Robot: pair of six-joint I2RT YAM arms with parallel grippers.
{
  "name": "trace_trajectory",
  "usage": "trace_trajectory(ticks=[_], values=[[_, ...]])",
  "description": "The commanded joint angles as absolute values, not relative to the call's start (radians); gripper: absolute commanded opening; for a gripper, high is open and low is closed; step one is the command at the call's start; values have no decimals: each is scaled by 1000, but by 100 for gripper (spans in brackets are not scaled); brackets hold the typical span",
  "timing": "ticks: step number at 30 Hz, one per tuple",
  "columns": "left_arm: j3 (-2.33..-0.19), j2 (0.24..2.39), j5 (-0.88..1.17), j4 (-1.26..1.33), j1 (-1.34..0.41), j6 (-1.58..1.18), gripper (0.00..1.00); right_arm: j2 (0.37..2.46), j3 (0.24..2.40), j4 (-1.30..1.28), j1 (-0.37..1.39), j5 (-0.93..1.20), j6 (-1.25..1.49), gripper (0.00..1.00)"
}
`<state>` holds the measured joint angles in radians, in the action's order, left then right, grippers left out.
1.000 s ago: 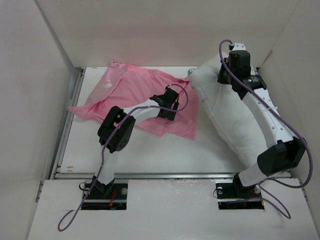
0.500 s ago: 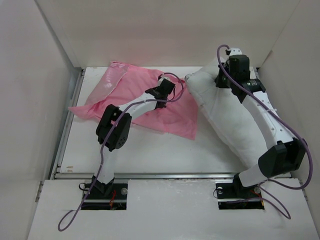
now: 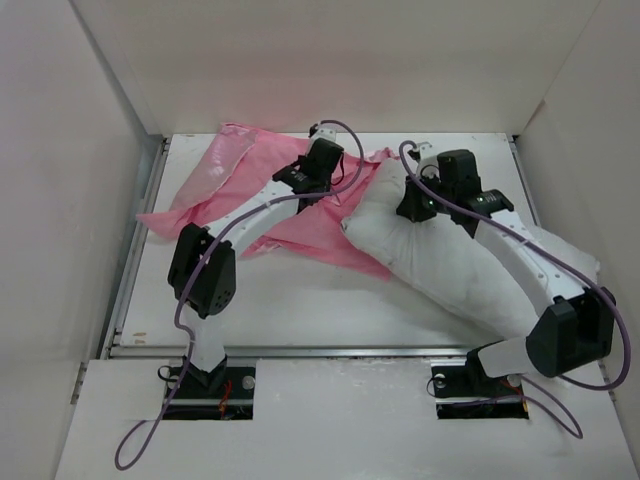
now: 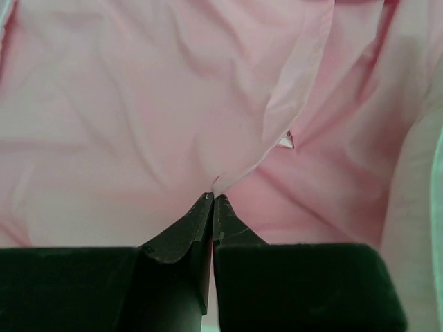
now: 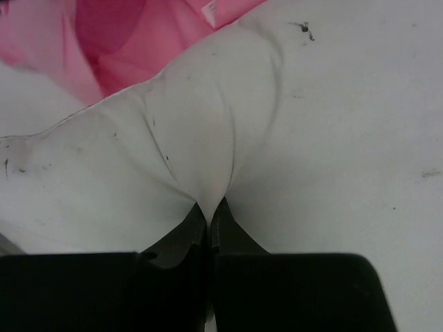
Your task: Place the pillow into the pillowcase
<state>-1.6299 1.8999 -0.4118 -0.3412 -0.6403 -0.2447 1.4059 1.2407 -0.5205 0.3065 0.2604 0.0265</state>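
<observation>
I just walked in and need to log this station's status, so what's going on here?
The left hand is pinched shut on an edge of the pink pillowcase, which lies crumpled on the table. The right hand grips a fold of the white pillow, whose end meets the pillowcase. The pillow is not inside yet.

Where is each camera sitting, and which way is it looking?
Top external: above and behind the arm bases, looking down at the table, pillow and pillowcase; left arm and right arm show.
Left wrist: on the left arm, looking along the left tool, shut on a pillowcase edge.
Right wrist: on the right arm, looking along the right tool, shut on pillow fabric.
Shared: top and right wrist both show pillow meeting pillowcase.
</observation>
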Motion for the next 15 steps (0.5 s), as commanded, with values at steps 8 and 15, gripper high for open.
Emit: trace_trajectory(ticks=[8, 15], values=[[-1594, 1743, -376, -310, -644, -241, 0, 1391, 1210, -440, 366, 569, -152, 0], [-1565, 1712, -344, -290, -644, -232, 0, 1629, 1416, -611, 469, 637, -365, 0]])
